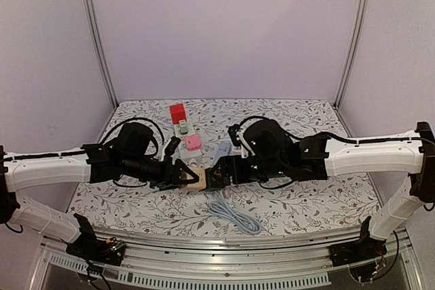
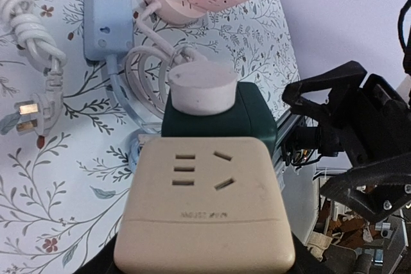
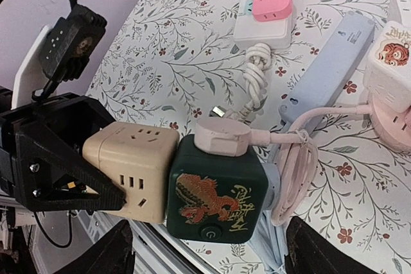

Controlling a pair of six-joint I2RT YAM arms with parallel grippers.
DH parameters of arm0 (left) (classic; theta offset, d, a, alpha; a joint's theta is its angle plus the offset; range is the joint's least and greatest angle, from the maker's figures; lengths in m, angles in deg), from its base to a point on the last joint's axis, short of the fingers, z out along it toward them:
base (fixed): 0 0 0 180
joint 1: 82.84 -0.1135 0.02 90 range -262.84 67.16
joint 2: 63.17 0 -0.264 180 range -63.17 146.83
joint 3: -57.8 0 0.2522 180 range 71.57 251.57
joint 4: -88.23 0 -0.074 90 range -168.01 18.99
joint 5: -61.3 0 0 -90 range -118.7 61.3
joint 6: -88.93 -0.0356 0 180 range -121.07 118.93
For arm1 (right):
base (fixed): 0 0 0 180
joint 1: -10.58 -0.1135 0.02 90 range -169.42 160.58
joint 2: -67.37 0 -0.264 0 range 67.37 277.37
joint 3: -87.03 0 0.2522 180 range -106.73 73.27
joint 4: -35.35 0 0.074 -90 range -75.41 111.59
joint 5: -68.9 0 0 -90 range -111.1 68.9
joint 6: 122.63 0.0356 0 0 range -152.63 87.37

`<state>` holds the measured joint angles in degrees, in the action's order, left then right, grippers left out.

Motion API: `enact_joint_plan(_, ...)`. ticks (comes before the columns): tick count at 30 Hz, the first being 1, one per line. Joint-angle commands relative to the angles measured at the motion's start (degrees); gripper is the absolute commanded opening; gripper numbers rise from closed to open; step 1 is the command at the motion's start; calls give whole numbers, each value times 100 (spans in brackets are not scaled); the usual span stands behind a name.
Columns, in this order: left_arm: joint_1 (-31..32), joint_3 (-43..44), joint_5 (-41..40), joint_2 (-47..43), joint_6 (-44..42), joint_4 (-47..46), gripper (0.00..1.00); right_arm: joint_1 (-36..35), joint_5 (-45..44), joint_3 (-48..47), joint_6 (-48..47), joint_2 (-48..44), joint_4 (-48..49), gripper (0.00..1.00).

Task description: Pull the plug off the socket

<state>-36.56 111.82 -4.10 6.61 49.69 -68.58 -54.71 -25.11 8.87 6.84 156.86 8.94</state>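
The left gripper was clamped on the beige socket cube, its black fingers pressed against the cube's sides, toward 6 o'clock on the floral table. At the cube's 3 o'clock the dark green adapter sat flush against it, with a round pale plug seated in its top face. The right gripper straddled the adapter, its fingers spread wide and clear of both sides, gripping nothing.

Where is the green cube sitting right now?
Top view, middle of the table: the green cube sits flush against the right side of the beige cube held by the left fingers, round plug on top.
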Motion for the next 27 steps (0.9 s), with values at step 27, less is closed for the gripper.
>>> enact_joint_plan(27, -48, -210, 445, -318, -97, -820, 11, 140, 318, -620, 770, 1076, -23, 57)
